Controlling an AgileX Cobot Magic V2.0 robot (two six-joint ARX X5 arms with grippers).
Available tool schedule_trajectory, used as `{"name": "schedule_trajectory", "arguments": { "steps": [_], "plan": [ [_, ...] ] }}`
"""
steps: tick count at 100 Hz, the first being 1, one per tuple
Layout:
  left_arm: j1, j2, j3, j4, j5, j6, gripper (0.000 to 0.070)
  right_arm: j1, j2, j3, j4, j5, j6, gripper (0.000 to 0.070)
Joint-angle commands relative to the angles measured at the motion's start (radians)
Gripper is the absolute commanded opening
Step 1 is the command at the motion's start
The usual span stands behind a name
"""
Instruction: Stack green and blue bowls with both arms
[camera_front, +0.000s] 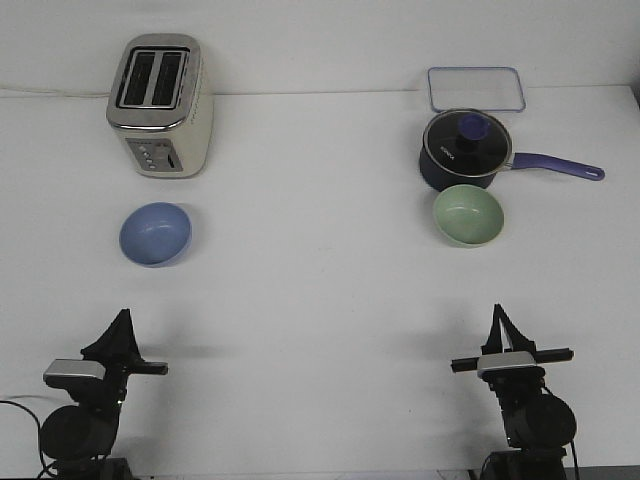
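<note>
Pale green matte bowl (468, 215) touches dark navy lidded pot (466, 150); periwinkle blue matte bowl (155, 234) near cream toaster (160, 106) — both arms' fingers empty, opening can't tell.

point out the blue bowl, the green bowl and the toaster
blue bowl (155, 234), front view, inner floor
green bowl (468, 215), front view, inner floor
toaster (160, 105), front view, top by the slots

Both thin black jointed arms sit folded low w/ pointed tips up: left gripper (122, 318), right gripper (497, 313); jaws look closed.
</note>
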Motion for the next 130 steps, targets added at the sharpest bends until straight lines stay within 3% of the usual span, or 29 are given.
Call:
{"name": "schedule_trajectory", "arguments": {
  "steps": [1,73,89,98,108,117,122,130],
  "plan": [
    [0.002,-0.001,-0.019,0.01,-0.003,-0.002,0.0015,-0.002,-0.001,-0.002,0.01,0.0,-0.002,0.0],
    [0.002,-0.001,-0.019,0.01,-0.003,-0.002,0.0015,-0.002,-0.001,-0.002,0.012,-0.002,0.0,0.0],
    [0.002,-0.001,-0.019,0.01,-0.003,-0.002,0.0015,-0.002,-0.001,-0.002,0.019,-0.027,0.045,0.0],
    [0.002,-0.001,-0.019,0.01,-0.003,-0.002,0.0015,-0.002,-0.001,-0.002,0.039,-0.027,0.146,0.0],
    [0.002,-0.001,-0.019,0.01,-0.003,-0.002,0.0015,-0.002,-0.001,-0.002,0.066,-0.017,0.431,0.0],
    [0.002,-0.001,-0.019,0.01,-0.003,-0.002,0.0015,-0.004,0.0,0.02,0.049,0.0,0.623,0.0],
    [0.002,-0.001,-0.019,0.01,-0.003,-0.002,0.0015,-0.005,0.011,0.051,0.01,0.005,0.684,0.0],
    [0.002,-0.001,-0.019,0.01,-0.003,-0.002,0.0015,-0.005,0.053,0.123,-0.061,0.008,0.704,0.0]
  ]
}}
